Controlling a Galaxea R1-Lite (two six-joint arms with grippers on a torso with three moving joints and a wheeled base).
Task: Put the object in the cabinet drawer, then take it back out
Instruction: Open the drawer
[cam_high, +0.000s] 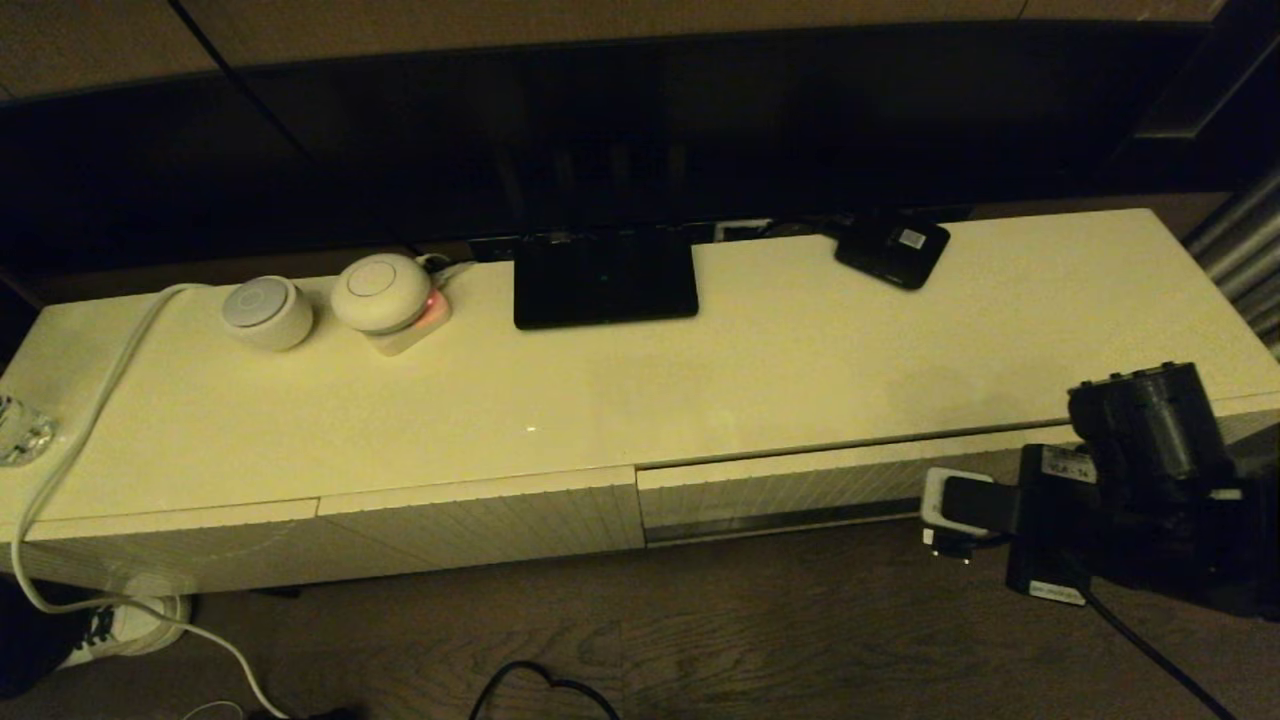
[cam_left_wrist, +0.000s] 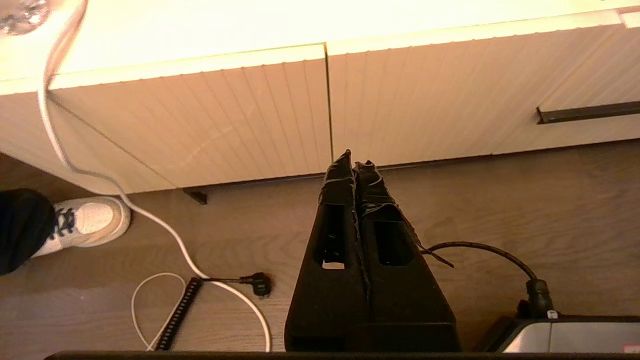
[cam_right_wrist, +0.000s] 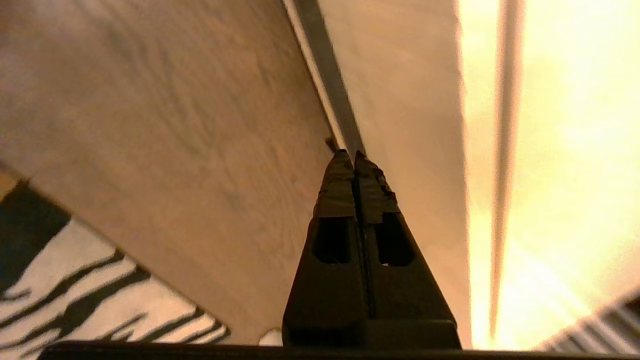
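Note:
The black umbrella shows in none of the views. The cabinet drawer (cam_high: 780, 495), with its ribbed cream front and dark slot (cam_high: 770, 520), looks pushed in at the right half of the cabinet. My right arm (cam_high: 1130, 480) hangs low in front of the drawer's right end. In the right wrist view my right gripper (cam_right_wrist: 352, 152) is shut and empty, its tips right next to the dark slot (cam_right_wrist: 325, 75) of the drawer front (cam_right_wrist: 400, 100). My left gripper (cam_left_wrist: 355, 160) is shut and empty above the floor, facing the narrower fronts; the slot (cam_left_wrist: 590, 112) shows off to one side.
On the cabinet top (cam_high: 700, 400) are a flat black stand (cam_high: 605, 278), a small black box (cam_high: 893, 250) and two white round devices (cam_high: 267, 312) (cam_high: 380, 290). A white cable (cam_high: 90, 400) hangs over the left end near a shoe (cam_high: 130, 620). A striped rug (cam_right_wrist: 75, 290) lies on the floor.

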